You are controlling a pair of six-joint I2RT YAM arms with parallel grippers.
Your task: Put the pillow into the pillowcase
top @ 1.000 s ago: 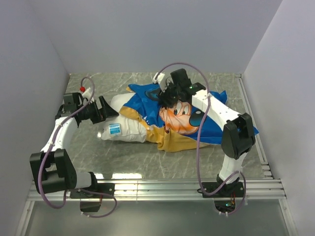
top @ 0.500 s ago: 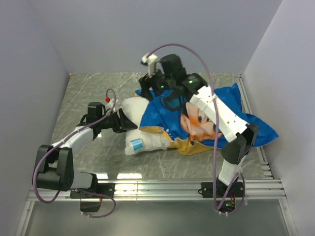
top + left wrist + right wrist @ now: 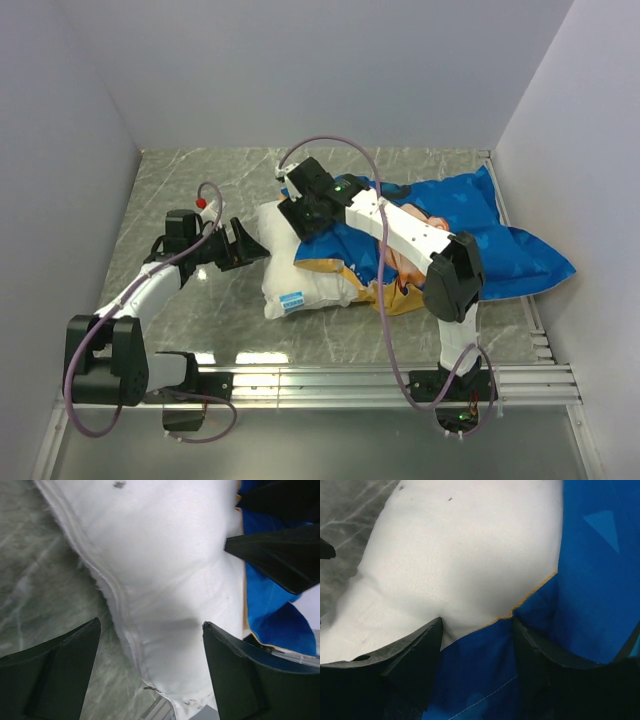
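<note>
The white pillow (image 3: 300, 280) lies on the marble table with its left end bare and the rest inside the pillowcase (image 3: 510, 245), blue face up, orange showing at the near edge. My right gripper (image 3: 300, 215) presses down at the case's open hem, its jaws partly open over the blue pillowcase (image 3: 590, 570) with the pillow (image 3: 450, 555) bulging beneath; the right gripper (image 3: 476, 622) sits right at the orange-edged hem. My left gripper (image 3: 248, 250) stands open, straddling the seamed end of the pillow (image 3: 165, 555). In the left wrist view the left gripper (image 3: 150, 630) holds nothing, with the pillowcase (image 3: 265, 610) beyond.
Grey walls close in the table on the left, back and right. An aluminium rail (image 3: 320, 380) runs along the near edge by the arm bases. A small blue label (image 3: 291, 298) marks the pillow's near corner. The right arm lies across the pillowcase.
Pillow and pillowcase have shifted to the right. The right gripper rose toward the back, then came down on the hem over the pillow. The left gripper followed the pillow's end rightward.
</note>
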